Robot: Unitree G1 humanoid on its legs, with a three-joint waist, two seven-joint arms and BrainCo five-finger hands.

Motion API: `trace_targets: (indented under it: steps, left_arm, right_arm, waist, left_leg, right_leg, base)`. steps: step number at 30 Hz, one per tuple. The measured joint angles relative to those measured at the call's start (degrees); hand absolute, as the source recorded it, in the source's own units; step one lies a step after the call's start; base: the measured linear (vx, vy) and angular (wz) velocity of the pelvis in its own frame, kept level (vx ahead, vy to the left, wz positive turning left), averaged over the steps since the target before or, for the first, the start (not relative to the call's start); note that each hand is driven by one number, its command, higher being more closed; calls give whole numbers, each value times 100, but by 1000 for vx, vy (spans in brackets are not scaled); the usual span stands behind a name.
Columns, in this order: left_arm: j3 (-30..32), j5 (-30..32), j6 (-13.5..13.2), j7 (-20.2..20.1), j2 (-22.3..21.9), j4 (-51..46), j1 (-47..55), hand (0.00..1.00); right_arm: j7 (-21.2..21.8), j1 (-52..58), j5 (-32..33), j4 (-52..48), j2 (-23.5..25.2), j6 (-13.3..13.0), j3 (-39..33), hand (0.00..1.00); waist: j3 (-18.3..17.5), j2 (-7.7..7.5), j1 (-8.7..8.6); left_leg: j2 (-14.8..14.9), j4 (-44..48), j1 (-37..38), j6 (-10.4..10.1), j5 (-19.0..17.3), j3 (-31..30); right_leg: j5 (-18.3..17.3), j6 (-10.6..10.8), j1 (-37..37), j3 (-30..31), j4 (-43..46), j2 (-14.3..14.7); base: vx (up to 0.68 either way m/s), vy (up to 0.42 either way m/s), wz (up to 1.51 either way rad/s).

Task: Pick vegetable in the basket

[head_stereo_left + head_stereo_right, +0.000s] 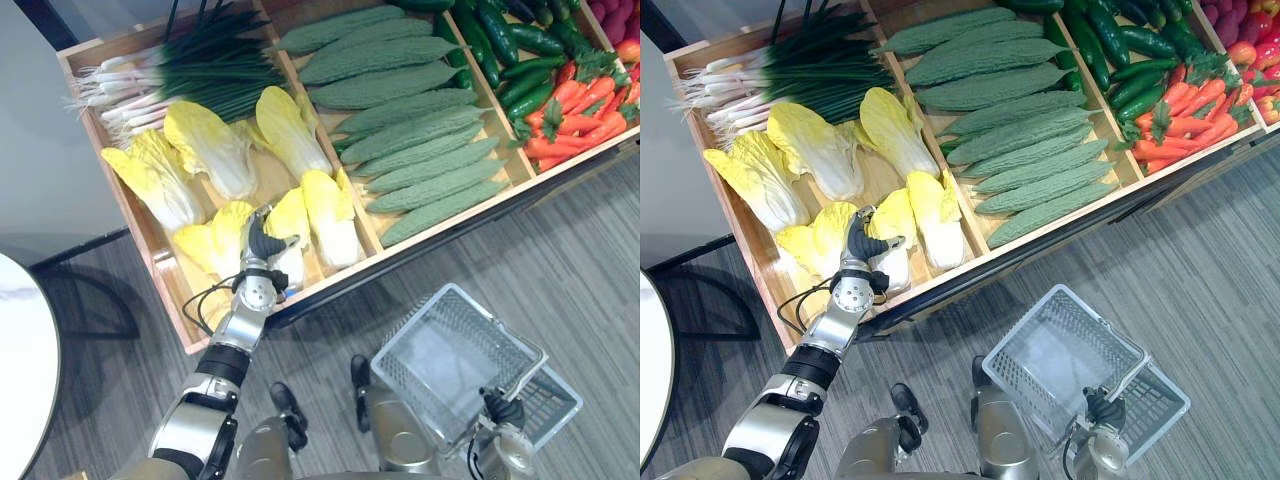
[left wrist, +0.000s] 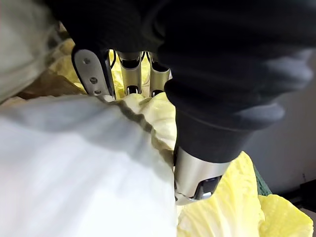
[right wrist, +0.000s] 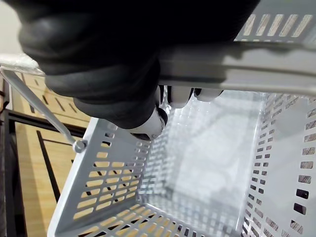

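Several yellow napa cabbages lie in the front-left compartment of a wooden crate [image 1: 157,262]. My left hand [image 1: 262,240] reaches over the crate's front edge onto one cabbage [image 1: 291,222] in the front row. Its fingers [image 2: 131,74] go down one side of the cabbage [image 2: 74,168] and the thumb [image 2: 200,170] presses the other side. A grey plastic basket [image 1: 455,350] hangs with nothing in it over the floor at the lower right. My right hand [image 1: 503,410] is curled round its handle [image 3: 237,66], with the slotted basket wall [image 3: 113,187] below.
The crate also holds spring onions [image 1: 190,65], bitter gourds [image 1: 410,120], cucumbers [image 1: 500,40] and carrots [image 1: 580,110] in compartments split by wooden dividers. More cabbages [image 1: 210,145] lie behind the held one. A round white table [image 1: 20,370] stands at the left.
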Motion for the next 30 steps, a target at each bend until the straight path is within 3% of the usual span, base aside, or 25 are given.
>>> trace_targets:
  steps: [8,15,20,23,25,26,30]
  left_arm:
    - [122,-466,3,-113,-26,-1574,1225,100]
    - [309,-587,-44,-219,-349,-2839,2151,100]
    - [361,-675,-249,-205,-517,-3511,2471,100]
    - [390,-825,-391,-167,-760,-3976,2707,100]
    - [399,-893,-462,-87,-807,-4262,2863,100]
    - [276,-1004,-532,-83,-904,-4909,3244,100]
    - [97,-1048,-635,-101,-975,-5139,3532,100]
  right_arm:
    - [-2,7,-7,-2,16,33,-106,100]
    - [3,8,-17,-17,48,42,-258,100]
    - [3,88,-15,-101,61,42,-335,100]
    - [0,186,-12,-264,63,40,-379,100]
    - [-4,188,-10,-427,119,42,-355,100]
    - [-121,472,-17,-1356,177,43,25,100]
    - [-136,762,-14,-1798,192,43,209,100]
  waist:
    - [24,48,9]
    - [22,131,48]
    - [-78,312,60]
    - [-162,451,182]
    - [-168,462,206]
    - [-324,463,478]
    - [-568,457,468]
  left_leg:
    - [-58,-151,334,-2,2,-157]
    - [-151,-191,608,-2,1,-293]
    - [-112,-191,725,-2,1,-355]
    - [-80,-115,757,-2,-19,-391]
    - [3,157,683,-24,-164,-508]
    - [132,856,331,-105,-693,-1158]
    - [274,1129,283,-110,-867,-943]
  right_leg:
    - [-106,65,348,-124,-12,-30]
    - [-222,111,689,-233,-2,-125]
    - [-247,95,836,-288,1,-116]
    - [-292,54,846,-273,119,-90]
    - [-315,20,834,-248,221,-27]
    - [-418,35,492,236,478,225]
    - [-404,61,411,402,496,306]
  base:
    - [18,-2,8]
    - [20,16,12]
    - [-18,-18,6]
    - [-48,-38,0]
    - [-143,-57,-45]
    - [-222,-73,-102]
    - [-33,15,-49]
